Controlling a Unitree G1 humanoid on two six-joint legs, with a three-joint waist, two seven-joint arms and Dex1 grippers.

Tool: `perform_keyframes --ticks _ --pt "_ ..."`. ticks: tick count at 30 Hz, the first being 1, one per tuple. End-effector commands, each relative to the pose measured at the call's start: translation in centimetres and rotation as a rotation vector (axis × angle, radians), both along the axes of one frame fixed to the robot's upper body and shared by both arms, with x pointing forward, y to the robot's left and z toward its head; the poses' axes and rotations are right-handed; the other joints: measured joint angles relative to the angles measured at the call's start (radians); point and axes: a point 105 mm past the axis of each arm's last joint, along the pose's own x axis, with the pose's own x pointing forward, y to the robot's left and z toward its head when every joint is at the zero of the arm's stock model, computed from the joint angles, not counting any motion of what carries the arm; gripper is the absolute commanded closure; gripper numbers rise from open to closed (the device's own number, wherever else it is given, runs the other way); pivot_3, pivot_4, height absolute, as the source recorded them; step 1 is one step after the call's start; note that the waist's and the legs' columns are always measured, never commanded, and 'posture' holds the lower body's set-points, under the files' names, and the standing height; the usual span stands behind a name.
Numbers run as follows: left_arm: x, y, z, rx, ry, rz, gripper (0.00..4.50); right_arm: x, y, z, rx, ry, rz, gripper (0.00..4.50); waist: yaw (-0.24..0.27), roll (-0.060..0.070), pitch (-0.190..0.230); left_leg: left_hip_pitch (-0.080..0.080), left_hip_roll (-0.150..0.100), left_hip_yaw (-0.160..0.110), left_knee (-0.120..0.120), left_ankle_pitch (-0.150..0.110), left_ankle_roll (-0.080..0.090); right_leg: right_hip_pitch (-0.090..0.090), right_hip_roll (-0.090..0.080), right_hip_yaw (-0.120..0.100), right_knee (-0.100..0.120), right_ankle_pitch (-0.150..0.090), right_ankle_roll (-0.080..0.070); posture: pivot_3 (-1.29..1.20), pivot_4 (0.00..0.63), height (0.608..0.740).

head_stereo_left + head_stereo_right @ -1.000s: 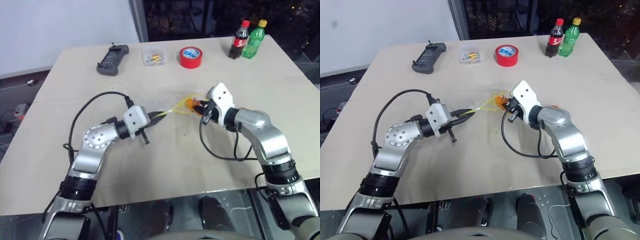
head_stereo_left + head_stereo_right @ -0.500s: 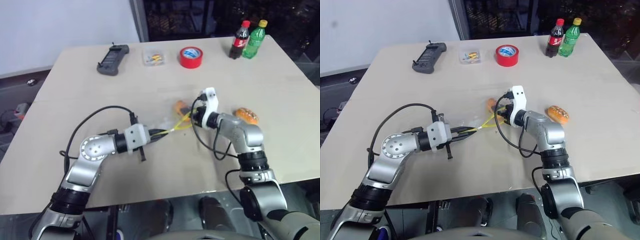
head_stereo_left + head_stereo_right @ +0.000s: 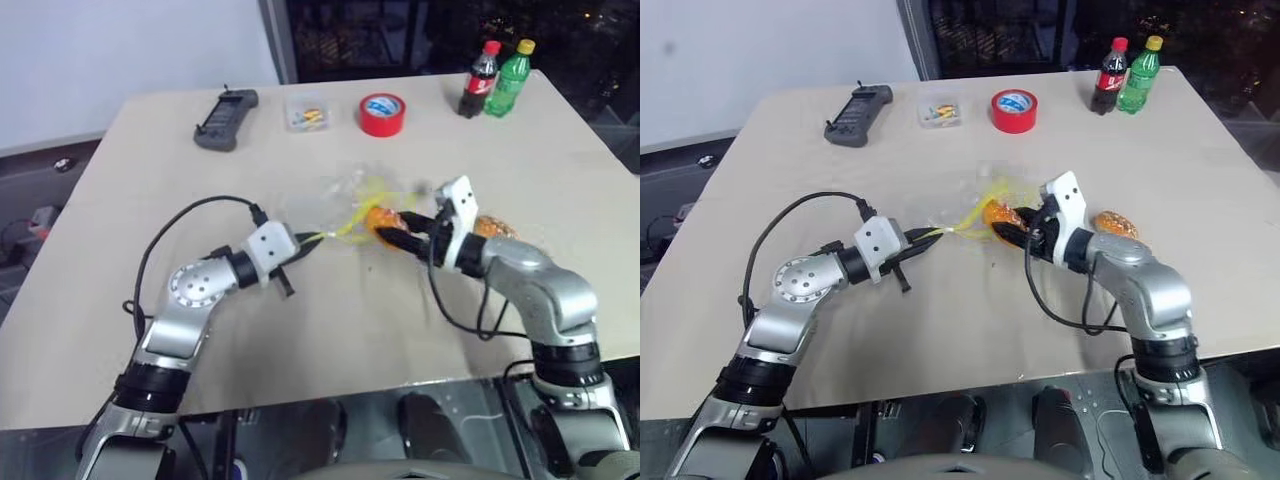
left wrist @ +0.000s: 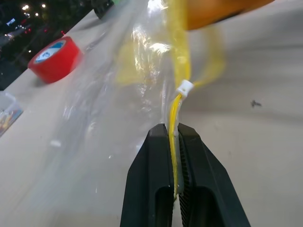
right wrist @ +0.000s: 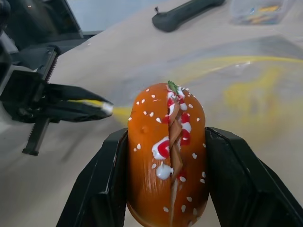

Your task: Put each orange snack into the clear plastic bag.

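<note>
A pale beige bench [image 3: 300,330] takes up the middle of the room, its top lit bright and even. Behind its far left corner there's a plain white wall [image 3: 130,45]. Next to that, a grey upright post [image 3: 281,40], then a dark window [image 3: 400,35] with small lights glinting in it. Off the bench's left edge, a grey floor [image 3: 30,200] with some clutter, too dim to make out.
</note>
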Motion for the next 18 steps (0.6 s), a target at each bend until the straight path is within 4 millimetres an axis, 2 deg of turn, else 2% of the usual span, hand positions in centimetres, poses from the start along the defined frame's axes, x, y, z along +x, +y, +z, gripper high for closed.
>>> perform_keyframes --ticks 1,2,4,5,11,13,16,18 --pt "-0.5 -1.3 1.4 -0.054 -0.04 -0.062 4.5 0.8 0.5 0.8 0.002 -0.051 -0.067 1.59 -0.001 0.0 0.0 0.0 0.0 0.0 0.0 0.0 0.0 0.0 0.0 0.0 0.0 0.0 0.0 0.0 0.15 0.74" --pt "-0.7 -1.6 1.4 -0.069 -0.036 -0.079 4.5 1.3 0.7 0.5 0.002 -0.044 -0.099 1.24 -0.001 0.0 0.0 0.001 0.001 0.0 0.0 0.0 0.0 0.0 0.001 0.0 0.001 0.0 0.0 0.0 0.15 0.74" --pt "-0.8 -1.7 1.5 -0.108 -0.02 -0.091 4.5 2.0 1.0 0.1 0.013 -0.025 -0.125 0.19 -0.001 0.0 0.0 0.001 0.001 0.0 0.0 0.0 0.0 0.0 0.001 0.0 0.001 0.0 0.0 0.0 0.15 0.74" --pt "-1.0 -1.7 1.4 -0.119 -0.013 -0.095 4.5 2.4 1.1 -0.2 0.017 -0.014 -0.138 0.06 0.0 0.0 0.0 0.001 0.001 0.001 0.0 0.0 0.0 0.0 0.001 0.0 0.001 0.0 0.0 0.0 0.15 0.74" --pt "-1.7 -1.0 1.4 -0.136 0.016 -0.116 4.5 3.0 1.1 -0.6 0.04 0.009 -0.154 0.06 0.0 0.0 0.0 0.0 0.0 0.001 0.0 0.0 0.0 0.0 0.0 0.001 0.0 0.0 0.0 0.0 0.15 0.74" --pt "-1.3 -0.1 1.2 -0.108 0.018 -0.076 4.5 2.8 0.7 -0.6 0.031 0.009 -0.15 0.06 0.001 0.0 0.0 0.0 0.0 0.001 0.0 0.0 0.0 0.0 0.0 0.001 0.0 0.0 0.0 0.0 0.15 0.74" --pt "-0.1 1.6 1.3 -0.072 0.0 0.019 4.5 1.3 0.1 -0.8 -0.04 -0.011 -0.089 0.06 0.003 0.0 0.0 0.0 0.0 0.001 0.0 0.0 0.0 0.0 0.0 0.001 0.0 0.0 0.0 0.0 0.15 0.74" --pt "0.2 2.1 1.3 -0.061 -0.006 0.046 4.5 1.2 -0.2 -1.9 -0.134 -0.044 -0.083 0.06 0.004 0.0 0.0 0.0 0.0 0.001 0.0 0.0 0.0 0.0 0.0 0.0 0.0 0.0 0.0 0.0 0.15 0.74"
